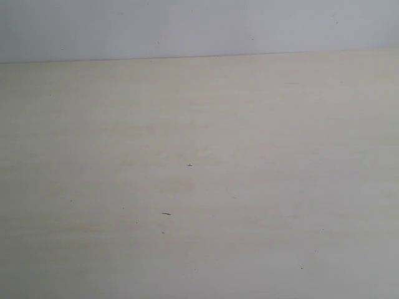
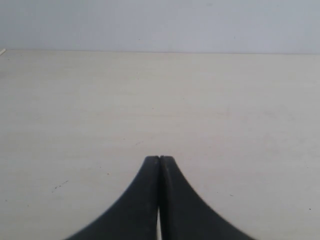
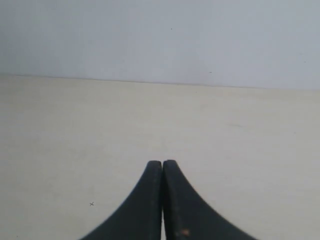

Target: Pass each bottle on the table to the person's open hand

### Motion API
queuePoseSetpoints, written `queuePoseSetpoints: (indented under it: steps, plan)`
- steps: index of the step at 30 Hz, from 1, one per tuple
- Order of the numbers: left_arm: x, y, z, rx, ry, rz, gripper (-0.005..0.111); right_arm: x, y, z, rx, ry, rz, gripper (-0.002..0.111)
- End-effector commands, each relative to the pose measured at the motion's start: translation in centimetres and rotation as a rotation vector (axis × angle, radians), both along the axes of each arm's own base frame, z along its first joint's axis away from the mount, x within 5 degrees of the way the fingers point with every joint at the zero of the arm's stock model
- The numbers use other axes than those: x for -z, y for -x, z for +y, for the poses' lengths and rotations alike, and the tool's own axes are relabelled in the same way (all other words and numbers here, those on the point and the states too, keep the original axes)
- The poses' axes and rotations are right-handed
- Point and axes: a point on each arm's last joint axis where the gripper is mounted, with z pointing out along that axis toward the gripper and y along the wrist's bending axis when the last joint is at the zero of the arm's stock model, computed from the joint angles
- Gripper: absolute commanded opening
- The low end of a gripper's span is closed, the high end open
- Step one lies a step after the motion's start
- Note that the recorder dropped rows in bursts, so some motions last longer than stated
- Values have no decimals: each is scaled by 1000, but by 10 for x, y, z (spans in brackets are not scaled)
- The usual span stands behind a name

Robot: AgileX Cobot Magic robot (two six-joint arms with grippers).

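The pale beige wood-grain table (image 1: 249, 187) fills the exterior view, bare except for a few tiny dark specks. No bottles show in any view, and the person's open hand is out of view too. Neither arm appears in the exterior view. In the left wrist view my left gripper (image 2: 159, 159) is shut, its two black fingers pressed together with nothing between them, over bare table (image 2: 225, 110). In the right wrist view my right gripper (image 3: 162, 163) is likewise shut on nothing above bare table (image 3: 240, 140).
A plain pale grey wall (image 1: 199, 25) rises behind the table's far edge (image 1: 199, 57). A small dark cross mark (image 1: 189, 165) and a short dark streak (image 1: 166, 213) lie on the tabletop.
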Motion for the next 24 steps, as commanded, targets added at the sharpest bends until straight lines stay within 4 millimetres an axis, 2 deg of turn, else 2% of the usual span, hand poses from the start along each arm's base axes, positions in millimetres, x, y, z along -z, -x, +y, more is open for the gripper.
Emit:
queuePoseSetpoints:
  steps: [1,7,24]
  plan:
    - [-1,0,0,-1,12,-13,0,-11,9,-5,16,11,-105,0]
    - [-1,0,0,-1,12,-13,0,-23,20,-9,33,-16,-211,0]
    - [-1,0,0,-1,12,-13,0,-22,20,-9,31,-14,-202,0]
